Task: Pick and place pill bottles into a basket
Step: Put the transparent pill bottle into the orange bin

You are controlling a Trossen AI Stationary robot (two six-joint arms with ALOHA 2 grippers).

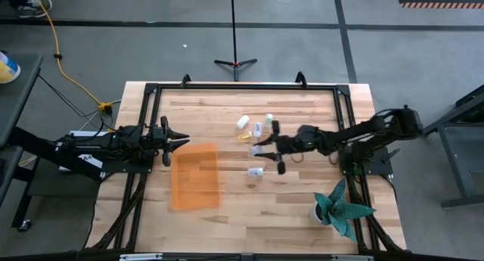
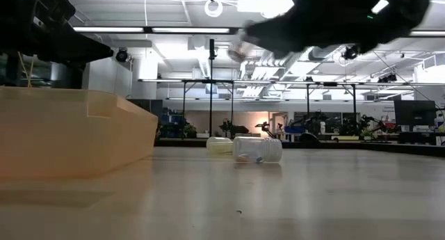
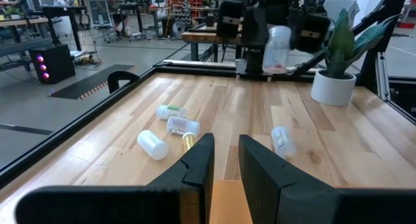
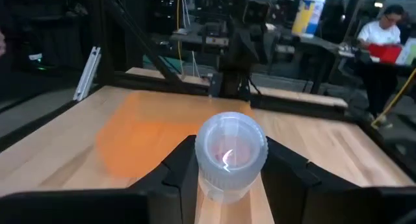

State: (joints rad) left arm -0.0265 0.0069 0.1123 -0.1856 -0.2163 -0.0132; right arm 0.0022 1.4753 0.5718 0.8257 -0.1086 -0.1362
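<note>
Though hidden overhead, right pincer (image 4: 229, 160) clasps pill bottle (image 4: 231, 152), lifted.

Floor: grey concrete (image 1: 113, 49) around the table, crossed by dark lines in the upper part of the high view.
Cable: a yellow cable (image 1: 62, 64) runs from the upper left toward the table's left edge.
Stand: a black tripod stand (image 1: 234, 62) at upper centre.
Ceiling: long strip lights (image 2: 188, 30) across the top of the low view.
Far room: workbenches (image 3: 71, 13) at upper left of the left wrist view; a person (image 4: 382, 39) at upper right of the right wrist view.
</note>
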